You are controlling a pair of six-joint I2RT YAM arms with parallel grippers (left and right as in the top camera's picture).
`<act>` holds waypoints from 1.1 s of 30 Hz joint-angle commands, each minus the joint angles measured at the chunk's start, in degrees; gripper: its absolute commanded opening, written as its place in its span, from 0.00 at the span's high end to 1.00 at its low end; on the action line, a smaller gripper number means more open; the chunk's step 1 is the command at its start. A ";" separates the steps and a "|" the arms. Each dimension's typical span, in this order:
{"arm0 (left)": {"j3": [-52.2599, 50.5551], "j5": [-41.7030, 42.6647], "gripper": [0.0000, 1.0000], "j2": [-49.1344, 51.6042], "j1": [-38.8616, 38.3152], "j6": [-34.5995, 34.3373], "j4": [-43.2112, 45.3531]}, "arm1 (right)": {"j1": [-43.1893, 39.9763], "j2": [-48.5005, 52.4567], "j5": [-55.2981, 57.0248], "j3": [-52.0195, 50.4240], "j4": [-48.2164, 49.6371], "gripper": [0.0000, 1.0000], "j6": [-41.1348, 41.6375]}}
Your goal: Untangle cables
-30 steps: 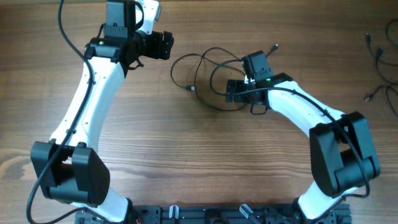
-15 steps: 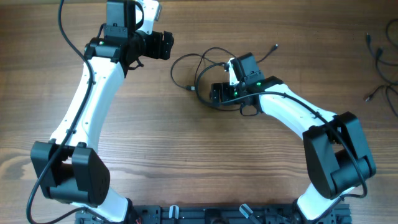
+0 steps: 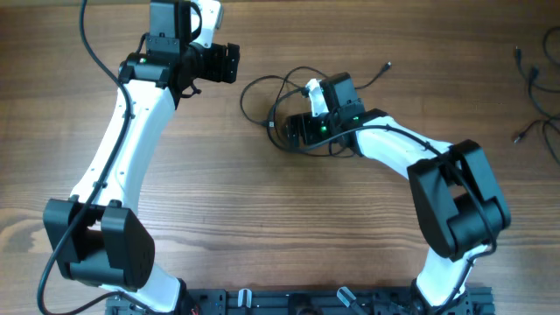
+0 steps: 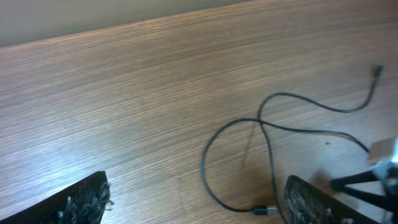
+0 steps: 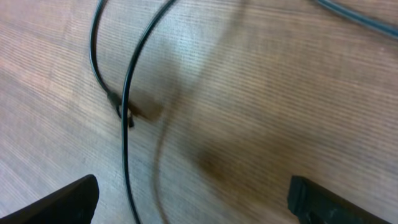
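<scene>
Thin black cables (image 3: 262, 87) lie in loose crossing loops at the table's upper middle, with one plug end (image 3: 269, 125) at the left and another (image 3: 388, 64) at the upper right. My right gripper (image 3: 291, 131) is open and empty, low over the loops. In the right wrist view a cable strand (image 5: 127, 106) and a plug (image 5: 126, 115) lie between its fingers (image 5: 189, 199). My left gripper (image 3: 234, 63) is open and empty, left of the loops. The left wrist view shows the loop (image 4: 214, 155) and plug (image 4: 266, 210) between its fingers (image 4: 196, 202).
More thin black cords (image 3: 532, 79) lie at the table's far right edge. Thick black cables run along both arms. The arm mounts (image 3: 289, 302) sit at the front edge. The tabletop (image 3: 262, 210) is bare wood.
My right gripper has moved left over the cable loops, from above their right part to above their left part. The left arm has not moved.
</scene>
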 commanded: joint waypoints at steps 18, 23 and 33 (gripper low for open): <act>-0.20 -4.70 0.06 -7.45 3.48 -0.61 0.79 | 0.15 4.59 -7.26 1.44 2.16 0.00 -5.07; -0.20 -4.68 0.05 -8.39 3.82 -0.57 0.44 | 0.15 4.59 -7.78 1.44 -1.75 0.00 -11.10; -0.20 -4.66 0.05 -8.44 3.87 -0.59 0.37 | 0.46 4.59 6.60 1.44 -7.06 0.00 -18.16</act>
